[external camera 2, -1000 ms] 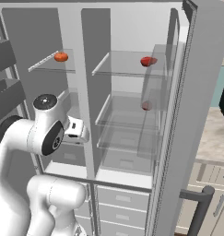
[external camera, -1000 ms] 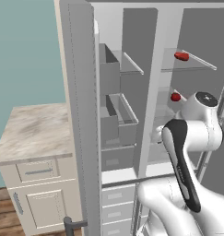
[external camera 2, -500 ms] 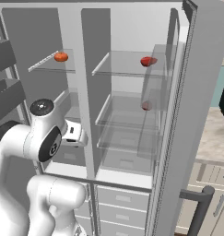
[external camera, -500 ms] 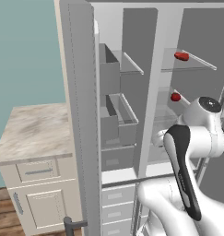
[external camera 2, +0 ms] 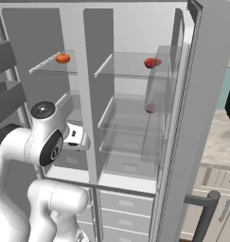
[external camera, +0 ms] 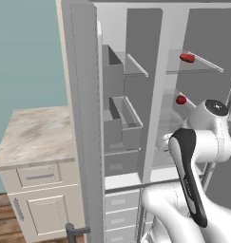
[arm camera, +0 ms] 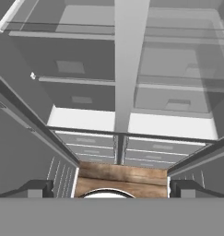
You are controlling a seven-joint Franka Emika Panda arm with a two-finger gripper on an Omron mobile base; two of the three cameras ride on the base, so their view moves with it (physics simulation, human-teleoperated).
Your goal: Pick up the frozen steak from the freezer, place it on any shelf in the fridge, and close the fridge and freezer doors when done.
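Both doors of the tall grey unit stand open. The frozen steak (external camera 2: 63, 58), a small reddish slab, lies at the back of the freezer's (external camera 2: 45, 85) upper shelf. In the left base view the door bins (external camera: 118, 118) hide it. My hand (external camera 2: 75, 137) hangs in front of the freezer, well below the steak and just left of the divider. In the hand view my gripper (arm camera: 112, 186) is open, fingertips (arm camera: 39, 186) wide apart with nothing between them, looking down at the lower shelves and drawers. The fridge (external camera 2: 135, 42) holds clear glass shelves (external camera 2: 121, 75).
A flat red item (external camera 2: 152, 62) (external camera: 187, 57) lies on the fridge's top shelf, a red ball (external camera 2: 151, 108) (external camera: 181, 99) below it. The freezer door (external camera: 79, 118) juts out at left, the fridge door (external camera 2: 197, 118) at right. A marble counter (external camera: 36, 133) stands further left.
My arm has sunk a little and drawn back slightly from the shelves. The gripper has stayed open. The red items and both doors have not moved.
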